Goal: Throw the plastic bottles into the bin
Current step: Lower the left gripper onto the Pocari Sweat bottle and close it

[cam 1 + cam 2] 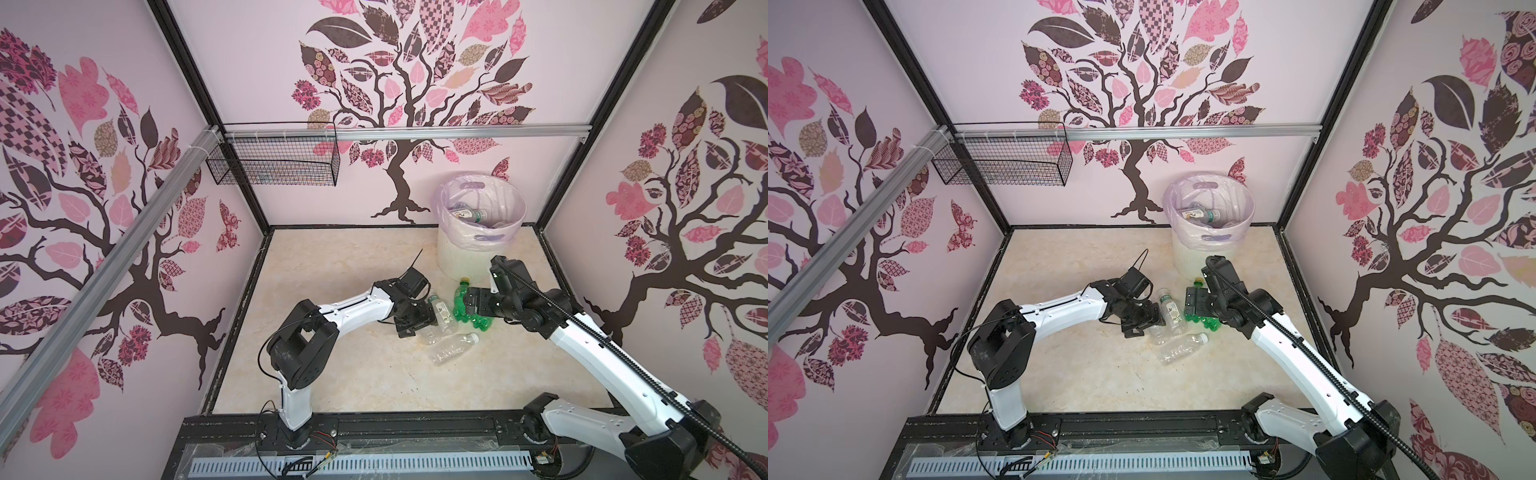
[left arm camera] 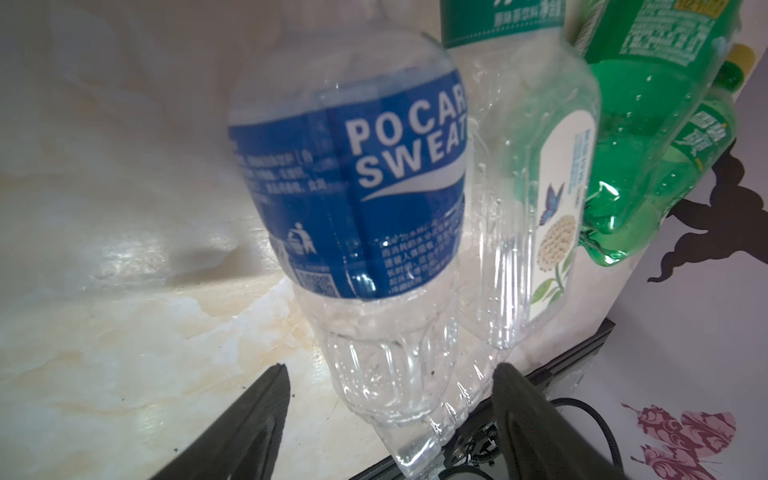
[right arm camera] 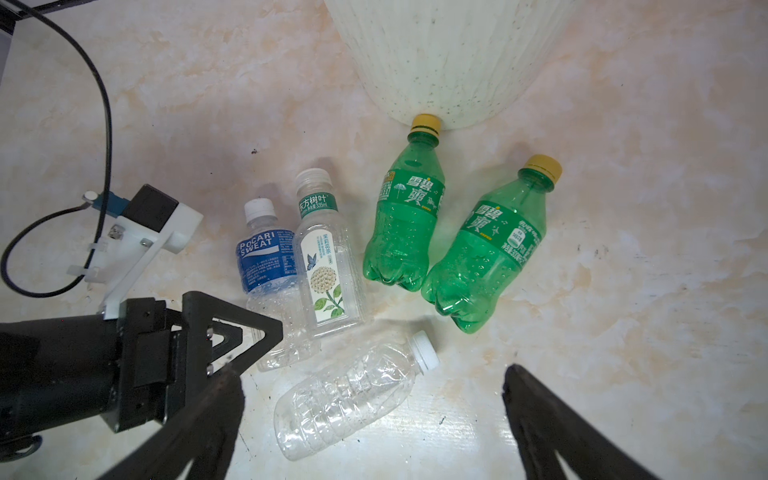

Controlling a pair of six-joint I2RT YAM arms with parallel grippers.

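Several plastic bottles lie on the floor in front of the bin (image 1: 457,257). A clear one with a blue label (image 2: 353,187) has its base between the fingers of my left gripper (image 2: 390,374), which is open with a gap on each side. Beside it lie a clear bottle with a flower label (image 3: 328,270), two green bottles with yellow caps (image 3: 403,228) (image 3: 486,253) and an unlabelled clear bottle (image 3: 349,395). My right gripper (image 3: 372,380) hangs open above them, over the green bottles (image 1: 461,305) in both top views. More bottles (image 1: 469,216) lie inside the bin.
The cream bin (image 1: 1187,257) with its lilac bag stands at the back right against the wall. One green bottle's cap touches the bin's base (image 3: 449,54). A black wire basket (image 1: 274,162) hangs on the back rail at the left. Walls close in three sides.
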